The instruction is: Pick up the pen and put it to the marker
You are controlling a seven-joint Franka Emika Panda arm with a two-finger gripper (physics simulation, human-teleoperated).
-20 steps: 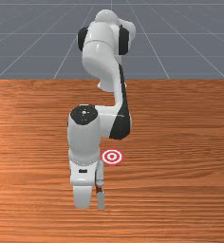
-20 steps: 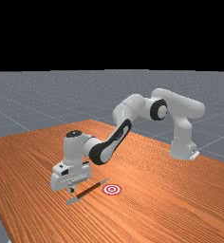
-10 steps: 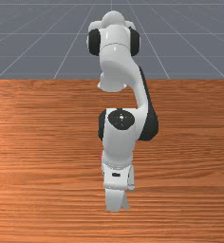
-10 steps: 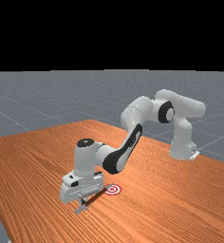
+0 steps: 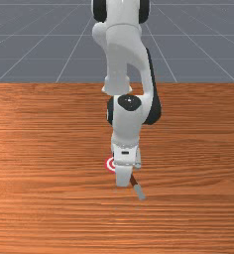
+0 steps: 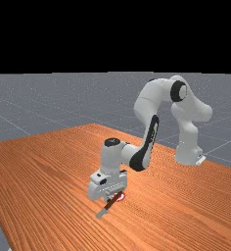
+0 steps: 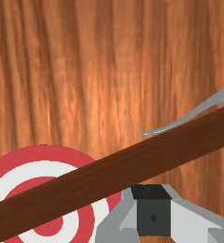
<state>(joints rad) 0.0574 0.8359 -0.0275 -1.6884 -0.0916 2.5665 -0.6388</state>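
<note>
Grey fingers [image 7: 194, 213] here, pressed together as far as I can tell, with their dark tips meeting in the middle. The gripper [image 6: 109, 200] sits a bit below the middle of the far view's frame, just left of centre, and the pen [image 6: 114, 200] is outside the pinch, not between the fingers. In the wrist view the shaft runs right past the closed tips, slanting a little to the line the two fingers make. It's just beside them, and I honestly can't tell if they touch.

Same view has the pen crossing over the red-and-white target [image 7: 47, 223], hiding a strip of the rings. Can't say if it's lying flat on the table [image 5: 39, 208] or slightly off it.

As for looks, it's a dark brown shaft, straight, with a grey end and a thin curved grey clip along one side. In the far view the grey end points to the lower left of the frame and the shaft climbs toward the upper right. In the front view that end pokes out below the hand, right of centre in the lower half, slanting toward the lower right.
</note>
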